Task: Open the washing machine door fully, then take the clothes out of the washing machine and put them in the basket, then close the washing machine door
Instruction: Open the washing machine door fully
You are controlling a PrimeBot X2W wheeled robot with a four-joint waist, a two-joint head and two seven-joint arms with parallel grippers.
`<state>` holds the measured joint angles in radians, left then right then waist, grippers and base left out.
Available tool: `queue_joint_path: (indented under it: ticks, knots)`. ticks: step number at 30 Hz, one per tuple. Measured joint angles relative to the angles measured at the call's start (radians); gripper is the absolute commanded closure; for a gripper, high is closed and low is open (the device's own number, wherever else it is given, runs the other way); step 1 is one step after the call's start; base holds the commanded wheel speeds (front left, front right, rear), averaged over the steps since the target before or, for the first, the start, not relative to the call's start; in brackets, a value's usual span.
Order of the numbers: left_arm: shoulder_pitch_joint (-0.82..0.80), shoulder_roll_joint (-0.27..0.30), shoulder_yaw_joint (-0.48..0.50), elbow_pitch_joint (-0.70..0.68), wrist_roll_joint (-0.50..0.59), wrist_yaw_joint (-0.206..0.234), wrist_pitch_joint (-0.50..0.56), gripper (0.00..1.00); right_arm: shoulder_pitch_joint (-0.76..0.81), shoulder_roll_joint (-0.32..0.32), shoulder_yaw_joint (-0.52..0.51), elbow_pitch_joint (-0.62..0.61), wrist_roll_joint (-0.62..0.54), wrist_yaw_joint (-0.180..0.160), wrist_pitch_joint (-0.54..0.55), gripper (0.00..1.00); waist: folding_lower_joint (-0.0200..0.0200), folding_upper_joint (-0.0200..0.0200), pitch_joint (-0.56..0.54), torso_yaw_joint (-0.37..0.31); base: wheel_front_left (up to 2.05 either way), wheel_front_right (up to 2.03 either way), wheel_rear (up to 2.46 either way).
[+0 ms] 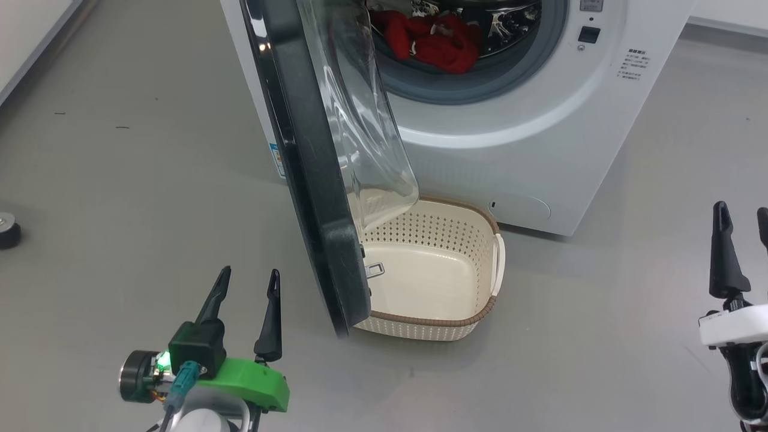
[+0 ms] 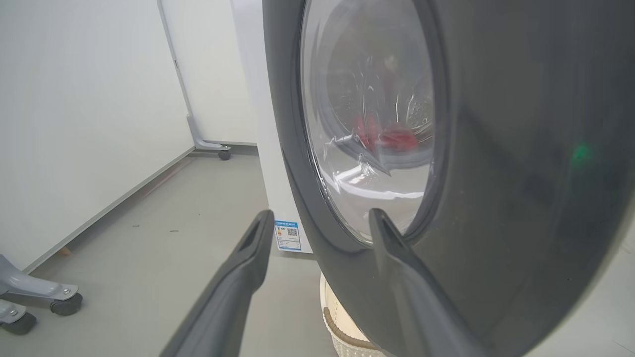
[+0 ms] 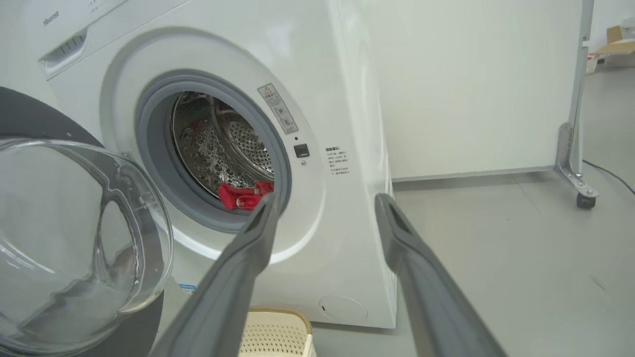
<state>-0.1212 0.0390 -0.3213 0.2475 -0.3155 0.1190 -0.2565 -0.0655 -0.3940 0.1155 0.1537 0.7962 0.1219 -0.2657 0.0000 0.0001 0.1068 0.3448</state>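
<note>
So from where I'm standing: the washing machine door (image 1: 312, 180) is swung out from the washing machine (image 1: 540, 132) and points straight at the robot, edge-on. It's hinged on the machine's left side. Its glass bowl (image 1: 360, 138) bulges out to the right and hangs over the left end of the basket (image 1: 420, 318). The door's bottom corner sits in front of the basket's left rim, so that end is boxed in. The basket's right end and handle are out in the open. The basket is on the floor (image 1: 150, 180) just in front of the machine's base, and I can't tell if they touch.

Room to move: there's loads of bare grey floor left of the door, plus a wide strip between the basket and the right gripper (image 1: 741, 208). The left gripper (image 1: 251, 272) is down low, just left of the door's lower edge, with a gap showing in the head view. From its wrist camera one finger overlaps the door's rim, and I can't tell if it touches. Both sets of fingers are spread wide and released, nothing in them.

The clothes (image 1: 438, 39) are in the drum, bunched at the front lip just behind the grey rubber ring (image 1: 474, 90).

Count: one machine, one door, one basket, one red heap (can't split it into garments), two grippers with two fingers each.
</note>
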Motion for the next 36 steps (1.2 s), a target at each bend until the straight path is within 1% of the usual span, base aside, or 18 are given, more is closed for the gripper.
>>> queue_joint_path:
  ticks: [2,4,8,9,10,11,14,17,20,23,25,30,35,36]
  knots:
    - [0.000,0.000,0.007,0.004,0.000,0.000,0.000,0.00,0.015,-0.006,0.007,-0.007,-0.068,0.000,-0.056,0.00,0.0000,0.0000,-0.001,-0.002,0.00,0.00,0.00]
    - [0.000,0.000,0.016,0.006,0.000,0.000,0.000,0.00,0.031,-0.013,0.021,-0.016,-0.135,-0.002,-0.038,0.00,0.0000,0.0000,-0.003,-0.005,0.00,0.00,0.00]
    - [0.001,0.000,0.036,0.010,0.000,0.000,0.000,0.00,0.061,-0.017,0.049,-0.023,-0.258,-0.037,-0.006,0.00,0.0000,0.0000,-0.007,-0.012,0.00,0.00,0.00]
    - [0.002,0.000,0.042,0.012,0.000,0.000,0.000,0.00,0.069,-0.015,0.060,-0.026,-0.280,-0.038,-0.003,0.00,0.0000,0.0000,-0.008,-0.015,0.00,0.00,0.00]
    - [0.005,0.000,0.048,0.014,0.000,0.000,0.000,0.00,0.079,-0.009,0.066,-0.035,-0.302,-0.039,-0.002,0.00,0.0000,0.0000,-0.010,-0.018,0.00,0.00,0.00]
    - [0.006,0.000,0.048,0.015,0.000,0.000,0.000,0.00,0.090,0.002,0.059,-0.048,-0.313,-0.050,0.002,0.00,0.0000,0.0000,-0.012,-0.021,0.00,0.00,0.00]
    - [0.011,0.000,0.049,0.019,0.000,0.000,0.000,0.00,0.108,0.045,0.028,-0.093,-0.355,-0.065,0.005,0.00,0.0000,0.0000,-0.014,-0.026,0.00,0.00,0.00]
    - [0.016,0.000,0.065,0.018,0.000,0.000,0.000,0.00,0.117,0.087,0.014,-0.122,-0.379,-0.074,0.005,0.00,0.0000,0.0000,-0.014,-0.034,0.00,0.00,0.00]
    - [0.019,0.000,0.058,0.020,0.000,0.000,0.000,0.00,0.143,0.124,-0.006,-0.137,-0.398,-0.098,0.005,0.00,0.0000,0.0000,-0.012,-0.042,0.00,0.00,0.00]
    - [0.019,-0.001,0.058,0.021,0.000,0.000,0.000,0.00,0.172,0.157,-0.013,-0.144,-0.420,-0.100,0.005,0.00,0.0000,0.0000,-0.011,-0.045,0.00,0.00,0.00]
    - [0.019,-0.001,0.058,0.022,0.000,0.000,0.000,0.00,0.183,0.182,-0.016,-0.150,-0.428,-0.107,0.005,0.00,0.0000,0.0000,-0.010,-0.046,0.00,0.00,0.00]
    - [0.020,-0.001,0.058,0.026,0.000,0.000,0.000,0.00,0.203,0.220,-0.021,-0.155,-0.443,-0.106,0.005,0.00,0.0000,0.0000,-0.007,-0.048,0.00,0.00,0.00]
    - [0.020,-0.001,0.058,0.029,0.000,0.000,0.000,0.00,0.207,0.240,-0.031,-0.163,-0.468,-0.101,0.005,0.00,0.0000,0.0000,-0.003,-0.048,0.00,0.00,0.00]
    - [0.020,-0.001,0.058,0.030,0.000,0.000,0.000,0.00,0.211,0.243,-0.034,-0.164,-0.474,-0.096,0.005,0.00,0.0000,0.0000,-0.002,-0.048,0.00,0.00,0.00]
